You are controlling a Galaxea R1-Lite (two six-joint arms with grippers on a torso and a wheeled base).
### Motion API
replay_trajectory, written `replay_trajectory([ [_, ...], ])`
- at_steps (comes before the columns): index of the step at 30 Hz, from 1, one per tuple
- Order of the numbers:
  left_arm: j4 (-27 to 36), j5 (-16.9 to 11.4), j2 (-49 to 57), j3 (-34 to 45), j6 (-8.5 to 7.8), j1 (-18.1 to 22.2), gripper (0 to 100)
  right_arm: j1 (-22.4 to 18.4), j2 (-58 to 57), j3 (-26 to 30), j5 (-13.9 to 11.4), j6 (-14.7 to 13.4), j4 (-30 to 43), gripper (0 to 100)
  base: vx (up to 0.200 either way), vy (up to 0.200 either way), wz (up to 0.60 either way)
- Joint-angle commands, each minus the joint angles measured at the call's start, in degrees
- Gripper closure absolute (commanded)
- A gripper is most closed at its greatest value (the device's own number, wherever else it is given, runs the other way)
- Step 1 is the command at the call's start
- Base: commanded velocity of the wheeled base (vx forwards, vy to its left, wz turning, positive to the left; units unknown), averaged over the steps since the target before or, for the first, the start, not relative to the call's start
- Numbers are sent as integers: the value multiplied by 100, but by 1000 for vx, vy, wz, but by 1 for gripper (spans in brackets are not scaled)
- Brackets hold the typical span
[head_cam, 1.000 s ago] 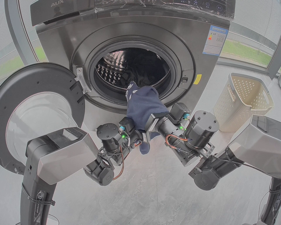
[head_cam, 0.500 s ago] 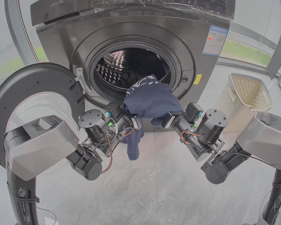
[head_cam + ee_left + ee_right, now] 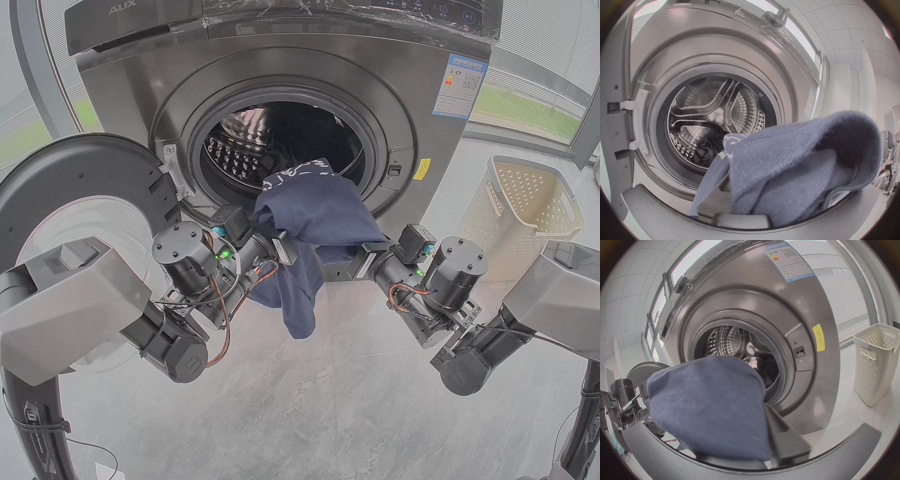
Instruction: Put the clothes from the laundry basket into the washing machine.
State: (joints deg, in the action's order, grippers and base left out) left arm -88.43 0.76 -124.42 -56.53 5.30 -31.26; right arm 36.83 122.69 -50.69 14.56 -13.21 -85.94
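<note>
The navy garment is held up by the left claw directly in front of the washing machine. Its upper edge is seen over the lower rim of the drum mouth, and one fold hangs toward the floor. The left claw is clenched on the garment's left side. The right claw is letting go of its right side. Cloth is draped over both claws. Dark clothes are seen inside the drum. The door is swung open at the left. The laundry basket is stood on the floor to the right of the machine, well apart from the garment.
</note>
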Motion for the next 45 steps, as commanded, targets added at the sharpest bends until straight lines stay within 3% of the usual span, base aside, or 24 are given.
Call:
replay_trajectory([
  [1,1,-14,242,204,6,14,100,0,-96,428,-76,56,-19,0,0,0,0],
  [4,1,-67,550,678,23,41,100,61,-421,1395,-471,284,-186,0,0,0,0],
  [6,10,-111,770,1056,120,49,100,220,-676,2107,-779,416,-247,0,0,0,0],
  [12,-25,-181,1201,1979,173,67,100,545,-1001,3039,-928,478,-247,0,0,0,0],
  [20,-25,-225,1622,2603,155,181,100,422,-1027,3144,-849,478,-247,0,0,0,0],
  [24,-25,-225,1614,2779,120,155,100,79,-983,3012,-726,434,-256,0,0,0,0],
  [32,-25,-726,1781,3227,41,269,100,-9,-1001,2757,-612,337,-256,0,0,0,0],
  [45,-25,-744,1658,3236,-38,454,100,-79,-983,2661,-603,276,-256,0,46,0,0],
])
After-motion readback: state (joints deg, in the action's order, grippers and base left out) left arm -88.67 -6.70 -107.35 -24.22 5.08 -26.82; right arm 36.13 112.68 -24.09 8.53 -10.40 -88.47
